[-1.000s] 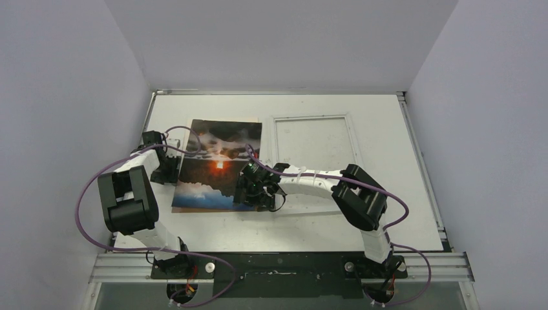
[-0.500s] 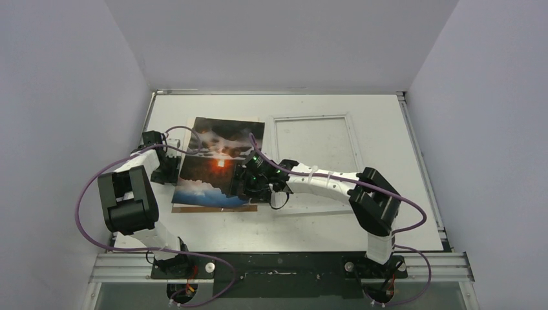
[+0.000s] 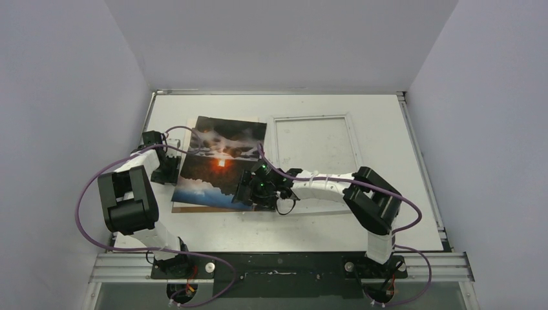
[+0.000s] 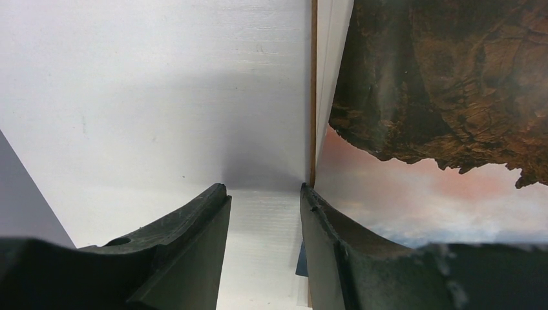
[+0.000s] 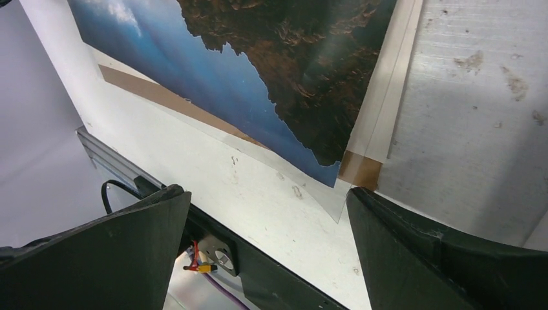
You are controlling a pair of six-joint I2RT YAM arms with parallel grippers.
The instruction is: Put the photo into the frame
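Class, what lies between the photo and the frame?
Top view: a narrow bare strip of table separates photo from frame; a purple cable runs over it.

— How are your arms standing?
— My left arm (image 3: 126, 200) is folded, with the elbow raised near its base and the forearm reaching forward along the left side.
— And its gripper?
— My left gripper (image 4: 262, 188) tilts downward, and its fingers are parted by a narrow gap.
— The other one?
— My right arm (image 3: 323, 184) has its elbow up on its own side and its forearm stretched low toward the left. My right gripper (image 5: 266, 194) has its fingers spread wide.
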